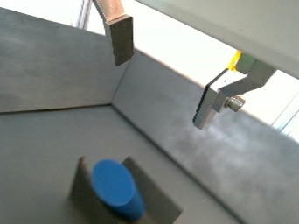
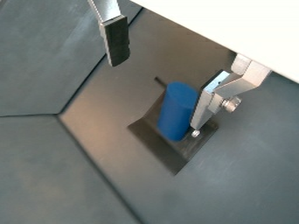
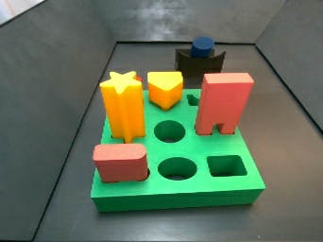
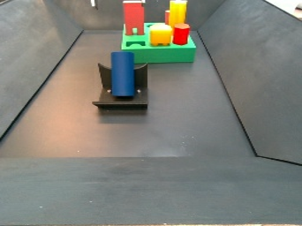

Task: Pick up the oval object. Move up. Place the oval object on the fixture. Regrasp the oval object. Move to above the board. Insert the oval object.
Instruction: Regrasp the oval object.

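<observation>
On the fixture (image 4: 120, 95), the blue oval object (image 4: 123, 71) stands upright below the open hand (image 2: 163, 70)

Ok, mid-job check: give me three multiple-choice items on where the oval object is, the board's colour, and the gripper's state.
1. Where is the oval object?
A. In a board hole
B. Standing on the fixture
C. Between the fingers

2. What colour is the board?
A. Green
B. Grey
C. Orange

3. How is the gripper?
A. Shut on the oval object
B. Shut on nothing
C. Open, holding nothing

Answers:
1 B: both side views show the blue peg upright on the black fixture, apart from the board.
2 A: both side views show a bright green block with holes.
3 C: both wrist views show the silver fingers wide apart above the peg, with nothing between them.
</observation>
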